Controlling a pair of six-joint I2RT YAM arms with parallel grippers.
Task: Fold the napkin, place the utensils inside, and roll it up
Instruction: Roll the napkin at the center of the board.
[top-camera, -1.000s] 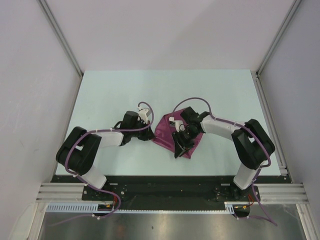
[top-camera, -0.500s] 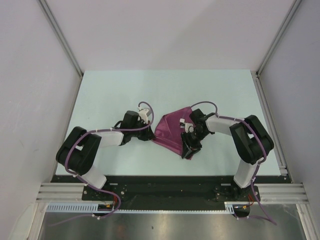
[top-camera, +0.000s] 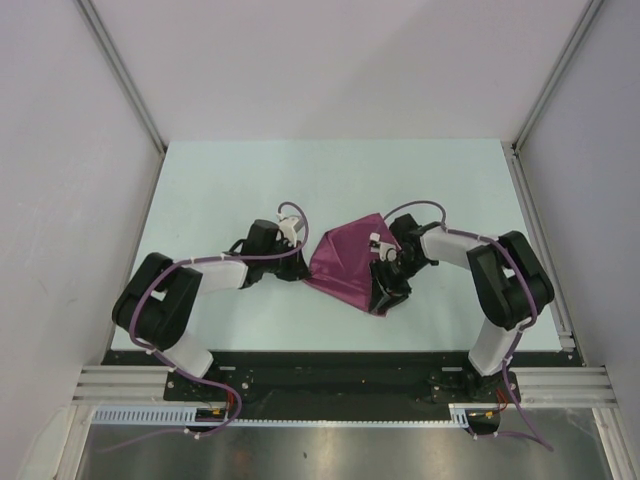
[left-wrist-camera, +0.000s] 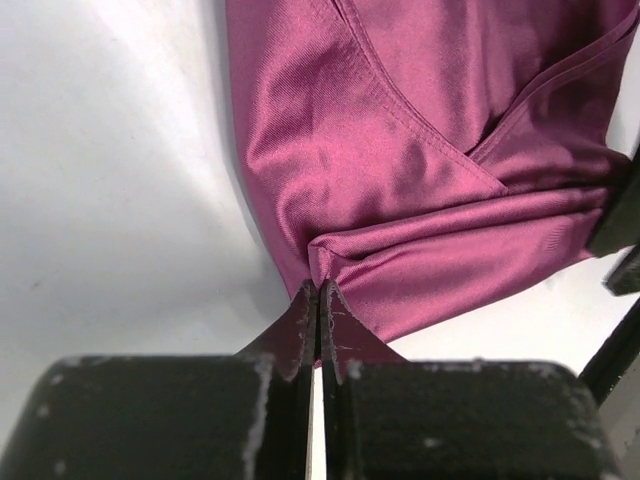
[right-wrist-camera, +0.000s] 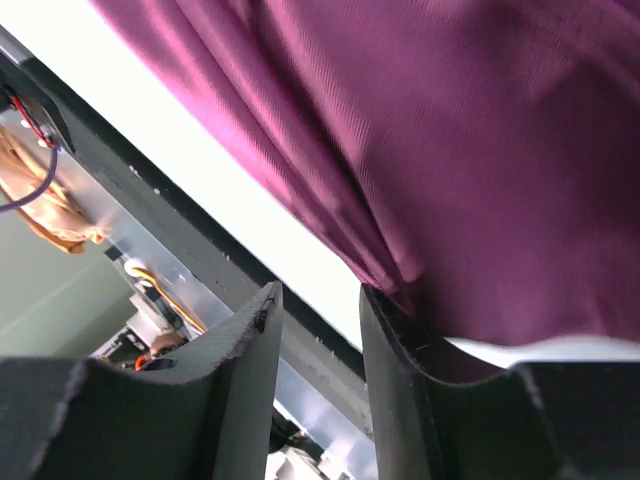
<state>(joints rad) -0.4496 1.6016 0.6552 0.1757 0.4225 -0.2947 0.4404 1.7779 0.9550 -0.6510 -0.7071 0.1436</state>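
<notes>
Napkin (top-camera: 345, 262) of plain maroon cloth lay folded into a rough triangle near the middle of the pale, mint-tinted tabletop (top-camera: 220, 190), somewhat toward the near edge and between the two arms. Its sheen showed in soft creases, and in the left wrist view a hemmed flap crossed over the layer beneath. The left claw (top-camera: 300, 273) was clenched on the napkin's left corner, with a small tip of fabric pinched between its closed black fingers (left-wrist-camera: 300, 340) just above the surface. The right claw (top-camera: 384, 298) sat low at the cloth's right, nearer end, and was released: its two dark fingers (right-wrist-camera: 250, 340) stood apart with only tabletop and frame visible in the gap, while the fabric draped against the outer side of one finger. The rest of the tabletop was smooth and matte. Plain lilac-grey walls (top-camera: 330, 60) closed the space on three sides, with slim aluminium posts (top-camera: 120, 70) running up the corners. Along the near edge ran a black base plate (top-camera: 330, 370), grooved aluminium rails (top-camera: 120, 383) and a brushed metal sheet (top-camera: 330, 455). Purple cables (top-camera: 290, 212) looped over both arms.
</notes>
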